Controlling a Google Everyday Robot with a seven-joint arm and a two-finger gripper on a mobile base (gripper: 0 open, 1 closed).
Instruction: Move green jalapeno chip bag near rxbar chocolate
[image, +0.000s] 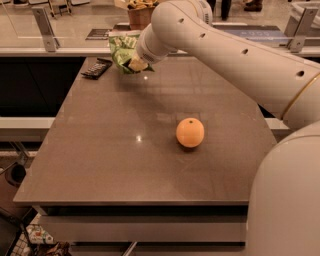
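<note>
The green jalapeno chip bag (123, 50), crinkly green with white lettering, is just above the far left part of the table, partly hidden by my arm. My gripper (136, 64) is at the bag's right side, opening. The rxbar chocolate (97, 68), a small flat dark bar, lies at the table's far left corner, a short way left of the bag.
An orange (190, 132) sits right of the table's middle. The brown table (100, 160) has its front edge near me. A counter with a basket (140, 12) stands behind the table. My arm (230, 55) spans the far right side.
</note>
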